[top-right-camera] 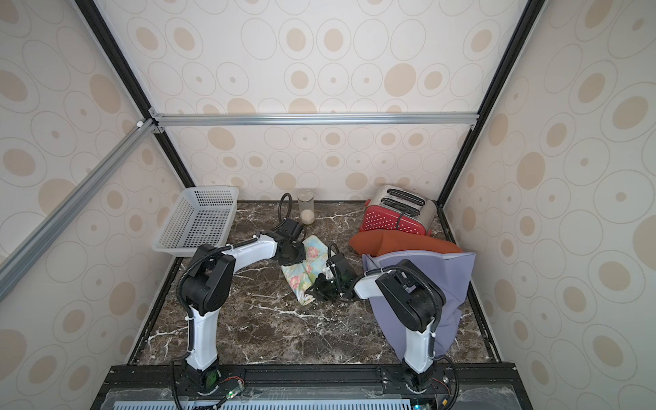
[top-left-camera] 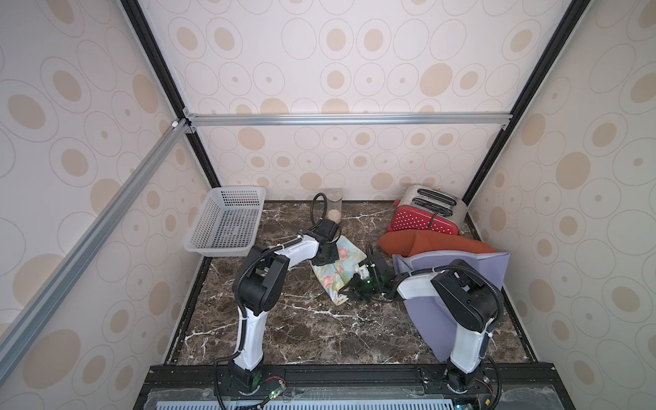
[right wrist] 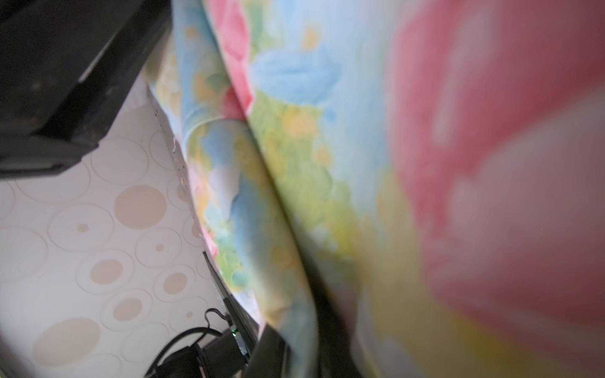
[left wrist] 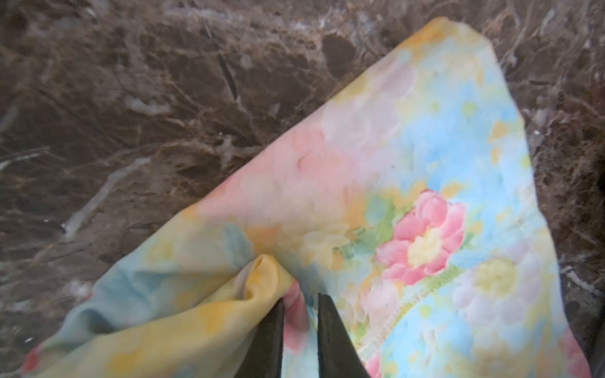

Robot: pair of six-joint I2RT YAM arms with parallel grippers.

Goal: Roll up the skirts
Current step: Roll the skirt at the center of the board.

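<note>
Part open around a bunched fold of the floral skirt [left wrist: 409, 196], the left tool [left wrist: 301, 299] is hanging over the tabletop [left wrist: 131, 98]; I cannot tell if the right tool [top-left-camera: 346, 289] is gripping.

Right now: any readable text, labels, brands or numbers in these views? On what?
None: no text can be read in any view.
toaster: no brand or label shows.
glass jar: no label shows.
floral skirt: flower print only, no words.
Right wrist view: too blurred to read anything.
</note>
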